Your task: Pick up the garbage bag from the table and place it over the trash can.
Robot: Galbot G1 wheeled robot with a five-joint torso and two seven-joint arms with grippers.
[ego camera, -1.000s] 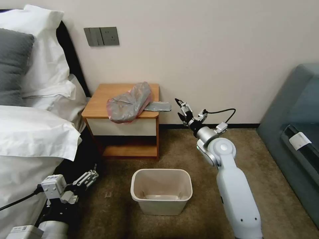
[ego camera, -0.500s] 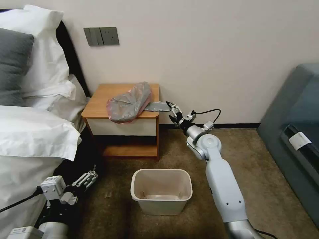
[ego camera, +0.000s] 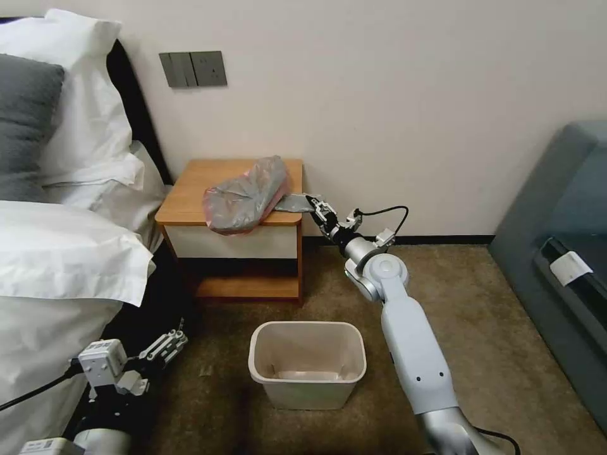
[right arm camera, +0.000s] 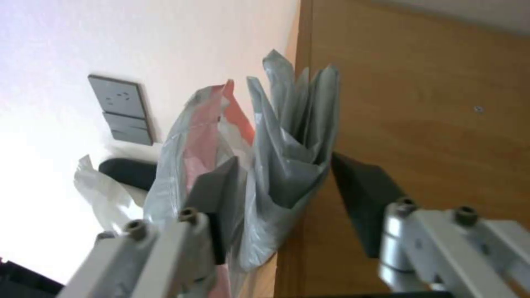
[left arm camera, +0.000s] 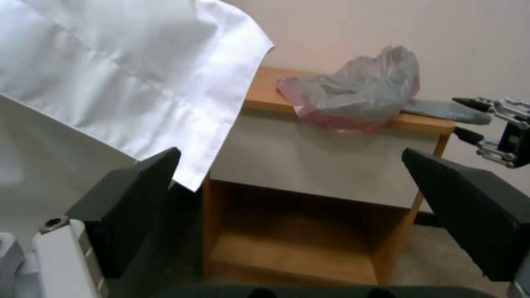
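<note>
Grasp step: right gripper (ego camera: 314, 205) w/ jaws spread astride the folded tail of thin crinkly grey garbage bag (ego camera: 246, 196) w/ pinkish edge, lying on orange-brown wooden desk (ego camera: 190, 196). Next, probably: clench, lift, carry twd cream plastic trash can (ego camera: 308, 363). Left gripper (ego camera: 165, 344) parked low, jaws spread.

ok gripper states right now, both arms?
Left gripper: open, empty, parked low beside the bed.
Right gripper: open, fingers straddling the garbage bag tail at the table edge, not yet shut.
</note>
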